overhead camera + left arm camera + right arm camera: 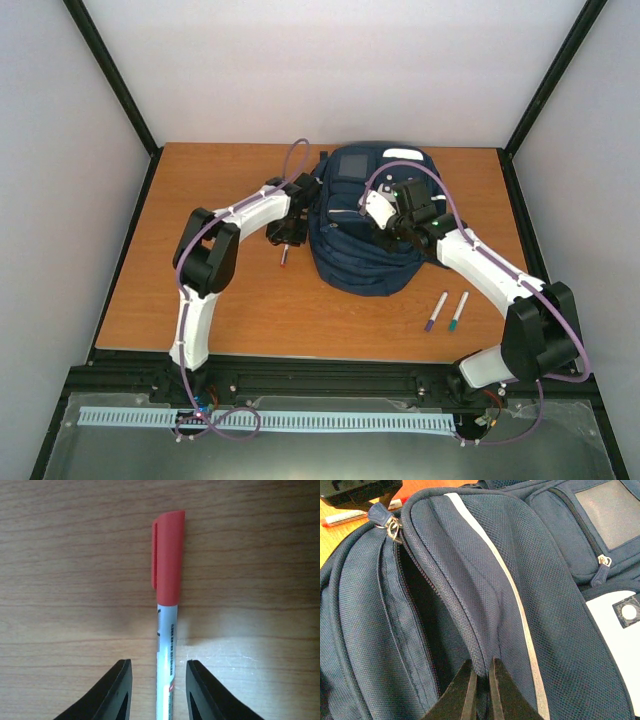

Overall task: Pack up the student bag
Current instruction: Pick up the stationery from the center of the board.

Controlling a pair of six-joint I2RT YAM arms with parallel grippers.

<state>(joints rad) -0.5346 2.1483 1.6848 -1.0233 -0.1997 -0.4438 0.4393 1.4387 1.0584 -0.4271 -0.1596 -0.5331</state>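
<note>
The left claw (157, 669) is hanging spread over a white marker with a red cap (167, 560) that is lying flat on the wooden table (65, 555). Its black fingers are standing either side of the barrel without touching it, and the cap is pointing away beyond the fingertips. Just to that claw's right, the large navy blue fabric backpack with white stripes (360, 262) is lying on the table. The right claw (481, 670) is clenched on the zippered rim of the backpack's flap, lifting it so a dark opening is gaping to the claw's left. How deep that compartment goes I cannot quite make out. By my reckoning, picking up the marker is the step in hand. The next move is calling for the left fingers to close on the barrel, then carry it across into the gap. Two more markers (436, 310) are waiting on the near side of the right claw.
</note>
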